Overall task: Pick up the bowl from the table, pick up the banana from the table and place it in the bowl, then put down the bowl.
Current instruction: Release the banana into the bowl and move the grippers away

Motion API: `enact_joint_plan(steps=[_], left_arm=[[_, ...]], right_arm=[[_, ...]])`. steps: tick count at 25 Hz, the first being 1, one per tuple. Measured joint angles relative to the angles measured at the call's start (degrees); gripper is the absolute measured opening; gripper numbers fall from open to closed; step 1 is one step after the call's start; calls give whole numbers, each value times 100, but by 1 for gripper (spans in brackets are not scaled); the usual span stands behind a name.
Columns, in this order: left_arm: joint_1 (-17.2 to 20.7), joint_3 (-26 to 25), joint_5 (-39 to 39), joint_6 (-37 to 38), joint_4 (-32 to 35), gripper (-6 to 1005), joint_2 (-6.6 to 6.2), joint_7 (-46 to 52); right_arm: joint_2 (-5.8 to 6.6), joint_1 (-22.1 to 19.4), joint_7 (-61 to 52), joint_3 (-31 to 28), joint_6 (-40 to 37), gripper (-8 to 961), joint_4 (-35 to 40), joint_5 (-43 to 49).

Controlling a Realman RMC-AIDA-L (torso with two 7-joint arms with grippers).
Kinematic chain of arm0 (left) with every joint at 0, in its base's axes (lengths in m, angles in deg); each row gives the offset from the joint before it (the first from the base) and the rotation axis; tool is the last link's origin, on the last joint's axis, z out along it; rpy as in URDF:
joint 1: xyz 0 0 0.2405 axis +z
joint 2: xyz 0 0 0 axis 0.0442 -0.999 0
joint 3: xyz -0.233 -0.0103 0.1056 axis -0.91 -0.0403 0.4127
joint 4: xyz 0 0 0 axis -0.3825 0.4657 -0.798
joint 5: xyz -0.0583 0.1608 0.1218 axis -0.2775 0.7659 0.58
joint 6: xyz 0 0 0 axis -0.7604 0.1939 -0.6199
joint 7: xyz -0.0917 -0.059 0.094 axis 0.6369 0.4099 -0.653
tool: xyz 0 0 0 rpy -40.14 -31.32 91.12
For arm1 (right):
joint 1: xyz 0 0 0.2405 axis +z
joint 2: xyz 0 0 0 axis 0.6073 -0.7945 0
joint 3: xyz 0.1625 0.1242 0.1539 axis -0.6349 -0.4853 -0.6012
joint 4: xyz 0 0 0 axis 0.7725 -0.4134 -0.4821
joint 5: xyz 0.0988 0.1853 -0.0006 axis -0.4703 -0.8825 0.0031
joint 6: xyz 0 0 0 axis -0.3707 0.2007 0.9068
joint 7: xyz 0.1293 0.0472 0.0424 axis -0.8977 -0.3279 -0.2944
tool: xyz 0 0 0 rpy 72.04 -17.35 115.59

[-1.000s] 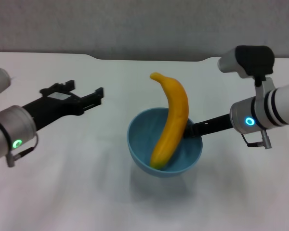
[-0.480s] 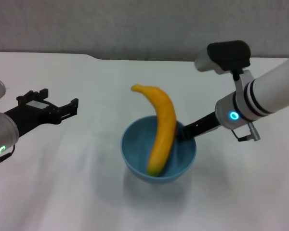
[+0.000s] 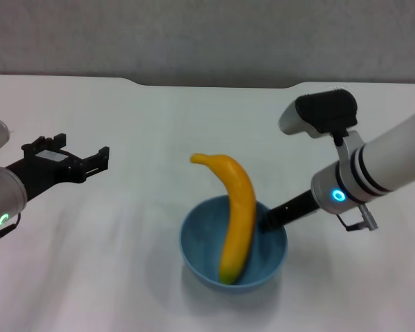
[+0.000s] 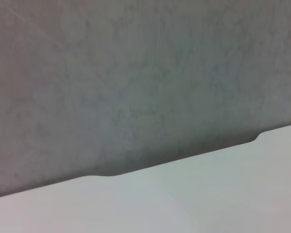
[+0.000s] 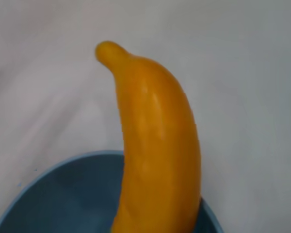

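The right hand (image 3: 268, 220) is clamped on the rim of the bowl (image 3: 200, 252) holding the banana (image 3: 236, 214); the left hand (image 3: 100, 158) hangs spread, well apart.

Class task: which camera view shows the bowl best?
The head view: the whole bowl shows, holding the banana. The right wrist view catches only part of its rim behind the banana; the left wrist view shows none of it.

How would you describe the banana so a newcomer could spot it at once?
On the white table, near the front and middle, sits a light-blue bowl, with the right hand at its rim. The banana stands in it, stem tip jutting above the rim: the only yellow-orange, curved thing there.
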Motion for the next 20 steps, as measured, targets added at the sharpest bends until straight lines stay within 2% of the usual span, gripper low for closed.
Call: enact_joint_plan(steps=[20], left_arm=[[1, -4, -13, 3, 104, 903, 0, 3]], right_arm=[[15, -176, 12, 3, -178, 124, 5, 46]])
